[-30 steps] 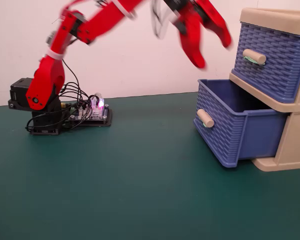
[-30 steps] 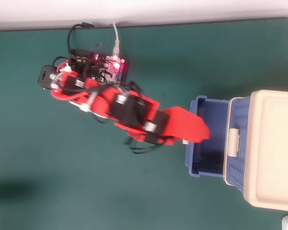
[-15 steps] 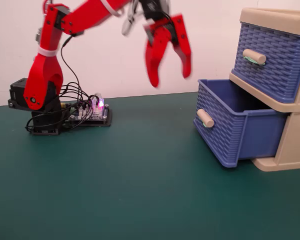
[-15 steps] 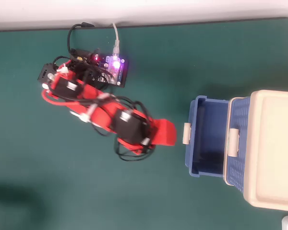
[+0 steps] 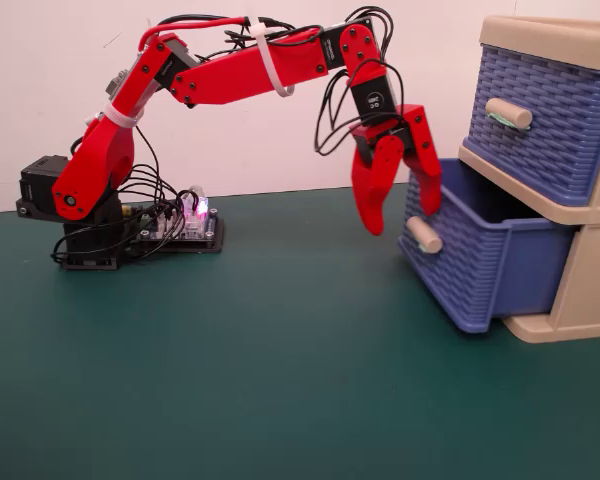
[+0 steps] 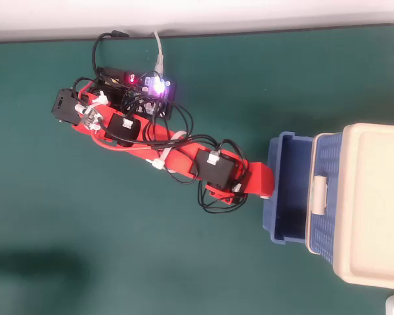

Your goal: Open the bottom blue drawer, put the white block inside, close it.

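The bottom blue drawer (image 5: 480, 265) stands partly pulled out of the beige cabinet (image 5: 580, 300). From above, its front wall (image 6: 274, 220) and part of its dark inside show. My red gripper (image 5: 402, 218) is open, fingers pointing down and spread. It is pressed against the drawer front, just above the beige handle (image 5: 423, 235). In the overhead view the gripper (image 6: 261, 184) covers that handle. The white block is hidden in both views.
The upper blue drawer (image 5: 540, 120) is shut, above the lower one. The cabinet top (image 6: 374, 203) fills the right of the overhead view. A controller board with lit LEDs (image 5: 185, 225) and loose cables sit by the arm base (image 5: 70, 220). Green mat (image 5: 260, 380) lies in front.
The arm swung back right and down from mid-air to the drawer front. The bottom drawer has slid a little way into the cabinet.
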`<state>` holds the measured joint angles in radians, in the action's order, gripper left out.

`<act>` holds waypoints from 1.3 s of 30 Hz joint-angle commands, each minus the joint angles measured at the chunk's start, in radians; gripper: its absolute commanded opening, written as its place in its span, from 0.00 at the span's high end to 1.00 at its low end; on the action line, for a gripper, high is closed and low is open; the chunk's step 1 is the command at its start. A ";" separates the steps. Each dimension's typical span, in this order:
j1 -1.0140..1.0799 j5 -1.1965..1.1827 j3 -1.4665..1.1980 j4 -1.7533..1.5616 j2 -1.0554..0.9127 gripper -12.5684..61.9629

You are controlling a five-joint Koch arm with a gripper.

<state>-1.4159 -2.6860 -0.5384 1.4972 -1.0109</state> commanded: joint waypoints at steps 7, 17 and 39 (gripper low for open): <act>-0.052 -0.018 0.029 -0.304 0.029 0.38; -0.055 -0.012 0.041 -0.491 0.118 0.37; 0.695 0.755 -0.557 0.453 -0.962 0.38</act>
<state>-0.8099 -2.1000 -1.0677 1.9343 -1.9006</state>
